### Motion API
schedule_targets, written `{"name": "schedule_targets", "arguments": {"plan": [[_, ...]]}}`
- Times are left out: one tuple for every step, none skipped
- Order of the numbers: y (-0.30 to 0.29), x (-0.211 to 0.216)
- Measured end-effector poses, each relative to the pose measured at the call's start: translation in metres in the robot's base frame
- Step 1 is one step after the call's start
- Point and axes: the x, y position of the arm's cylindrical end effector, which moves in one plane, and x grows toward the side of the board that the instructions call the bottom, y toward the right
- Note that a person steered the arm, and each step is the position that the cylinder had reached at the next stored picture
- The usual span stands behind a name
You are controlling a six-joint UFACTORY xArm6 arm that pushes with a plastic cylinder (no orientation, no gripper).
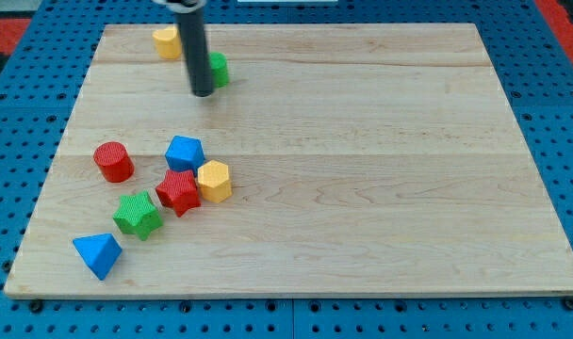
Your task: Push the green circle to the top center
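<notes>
Right, the biggest thing on my screen is the pale wooden board (362,188), which fills most of the view and lies on a blue perforated base (13,311). Next in size is my dark rod, coming down from the view's top edge left of centre, with my tip (203,93) resting on the board in the upper left area. There are no jaws on this rig to be released or clenched; the arm ends in the plain rod only.

The green circle (219,69) sits just to the view's right of the rod, partly hidden behind it, and appears to touch it just above my tip. It is near the board's top edge but well left of centre. A yellow block (167,42) stands a little further up and left of the rod, close to the top edge; its shape I cannot make out.

The remaining blocks cluster in the lower left. A red cylinder (113,161) stands alone at the group's left. A blue block (185,152), a red star (178,191) and a yellow hexagon (214,180) are bunched together, touching or nearly so. A green star (138,214) lies just below and left of the red star. A blue triangle (98,254) sits nearest the bottom edge.
</notes>
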Motion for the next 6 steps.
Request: {"name": "schedule_targets", "arguments": {"plan": [[-0.023,-0.03],[0.086,-0.038],[0.137,-0.078],[0.151,-0.078],[0.149,-0.076],[0.149,-0.076]]}}
